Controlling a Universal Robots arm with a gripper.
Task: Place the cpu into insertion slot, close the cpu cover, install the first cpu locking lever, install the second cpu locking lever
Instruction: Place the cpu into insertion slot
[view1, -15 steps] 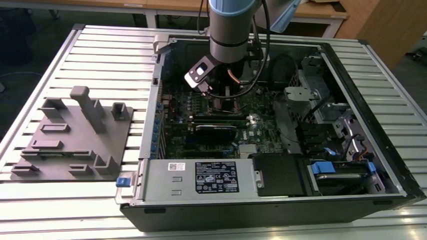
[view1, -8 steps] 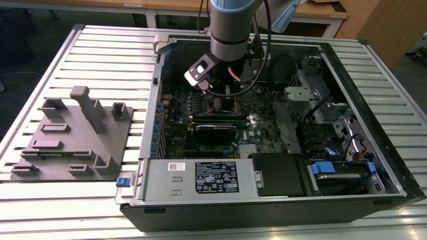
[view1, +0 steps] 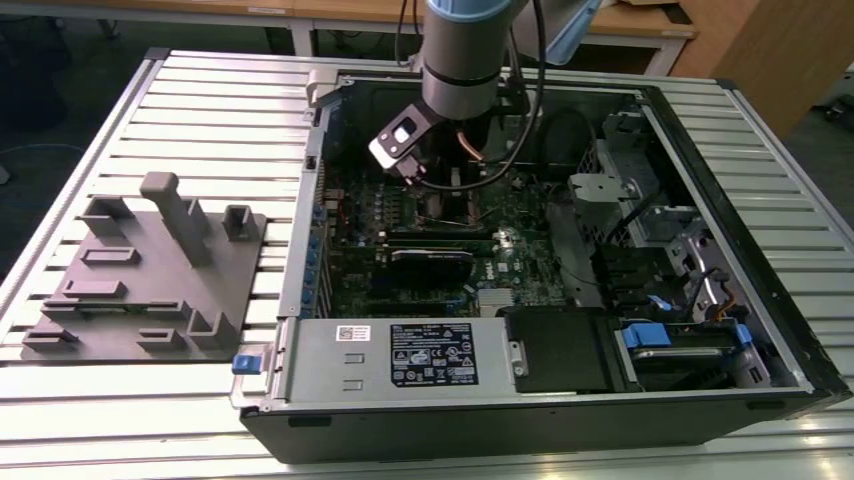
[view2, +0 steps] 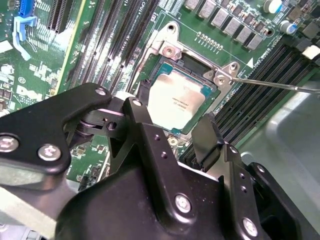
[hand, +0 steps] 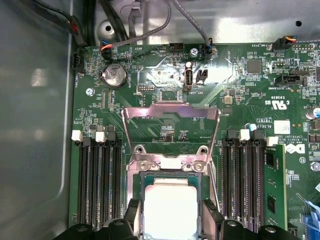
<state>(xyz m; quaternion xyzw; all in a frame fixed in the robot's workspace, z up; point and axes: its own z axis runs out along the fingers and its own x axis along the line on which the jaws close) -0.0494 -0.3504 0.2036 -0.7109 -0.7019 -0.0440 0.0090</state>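
Above the insertion slot (view2: 192, 59), the hand (view2: 170, 114) points down — fingers (view2: 207, 137) astride the cpu (view2: 177, 100).

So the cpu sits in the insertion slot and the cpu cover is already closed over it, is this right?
Not fully. The cpu sits in the insertion slot, but the cpu cover is not closed: the first wrist view shows it swung open, away from the cpu.
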